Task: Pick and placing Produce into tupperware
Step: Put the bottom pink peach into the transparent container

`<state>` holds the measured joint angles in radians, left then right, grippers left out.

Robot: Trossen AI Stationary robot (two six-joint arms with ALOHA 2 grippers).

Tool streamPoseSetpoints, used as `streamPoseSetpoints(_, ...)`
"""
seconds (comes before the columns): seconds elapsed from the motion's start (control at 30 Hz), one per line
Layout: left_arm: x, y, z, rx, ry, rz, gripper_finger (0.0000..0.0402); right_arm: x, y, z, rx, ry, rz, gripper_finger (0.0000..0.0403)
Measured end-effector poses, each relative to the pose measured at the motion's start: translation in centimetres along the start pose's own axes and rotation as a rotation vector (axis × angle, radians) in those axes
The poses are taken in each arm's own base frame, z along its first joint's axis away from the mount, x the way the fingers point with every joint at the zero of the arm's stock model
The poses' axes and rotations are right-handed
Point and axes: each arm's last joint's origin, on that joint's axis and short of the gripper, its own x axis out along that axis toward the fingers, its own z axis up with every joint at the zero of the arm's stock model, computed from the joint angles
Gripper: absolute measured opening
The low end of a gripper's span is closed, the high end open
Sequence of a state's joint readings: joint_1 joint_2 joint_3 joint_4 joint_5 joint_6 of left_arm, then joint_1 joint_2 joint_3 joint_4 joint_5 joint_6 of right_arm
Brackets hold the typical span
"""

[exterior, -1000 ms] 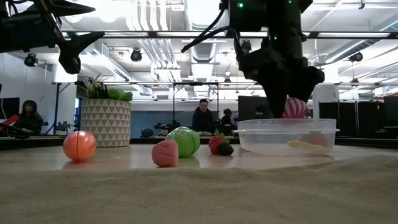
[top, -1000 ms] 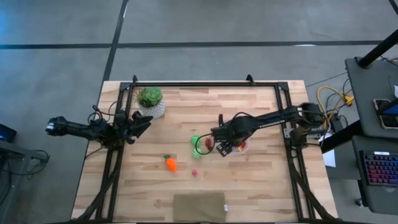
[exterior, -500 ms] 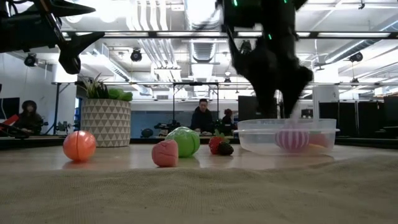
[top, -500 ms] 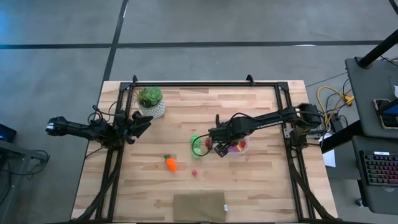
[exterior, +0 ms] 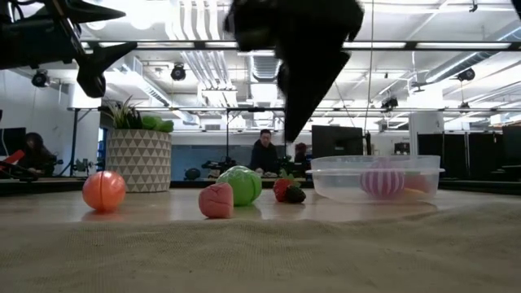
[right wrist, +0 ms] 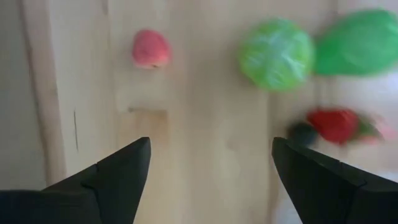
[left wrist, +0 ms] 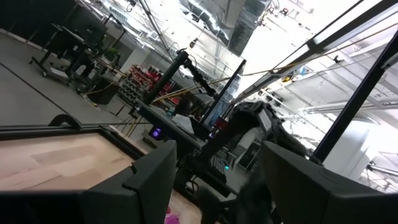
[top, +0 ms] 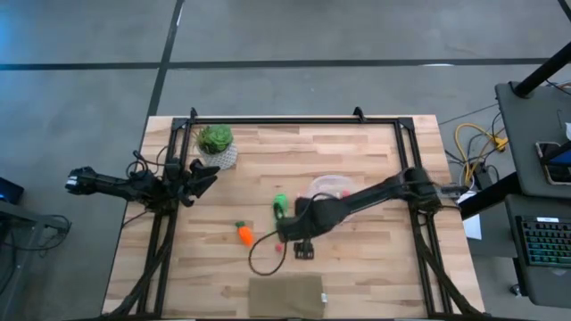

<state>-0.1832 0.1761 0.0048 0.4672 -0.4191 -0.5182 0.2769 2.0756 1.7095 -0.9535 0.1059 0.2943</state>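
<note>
two green pieces [right wrist: 277, 54], one pink piece [right wrist: 150, 49] and one red piece [right wrist: 336, 124] lie on the counter [top: 375, 267] under the spread, empty right end effector [right wrist: 211, 165]; tupperware [exterior: 376, 179] holds one magenta bunch [exterior: 382, 181]. left end effector [top: 201, 176] waits by the counter's edge, fingers spread.

From overhead, my right arm [top: 357, 201] hides part of the container [top: 328, 185], contents unreadable. Right wrist view: 2 green pieces [right wrist: 277, 54] and the red piece [right wrist: 336, 123] are smeared. Low view: right arm [exterior: 301, 49] is a dark blur, top cut off.
</note>
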Motion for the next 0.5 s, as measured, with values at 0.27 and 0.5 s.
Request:
streamPoseSetpoints(0.27, 0.0, 0.0, -0.1, 0.002, 0.006, 0.003, 0.0219, 3.3, 1.7, 3.7, -0.067, -0.040, 0.019, 0.0326)
streamPoseSetpoints(0.5, 0.0, 0.0, -0.1, 0.003, 0.007, 0.003, 0.0219, 3.9, 2.6, 4.6, -0.042, -0.078, 0.060, 0.0290)
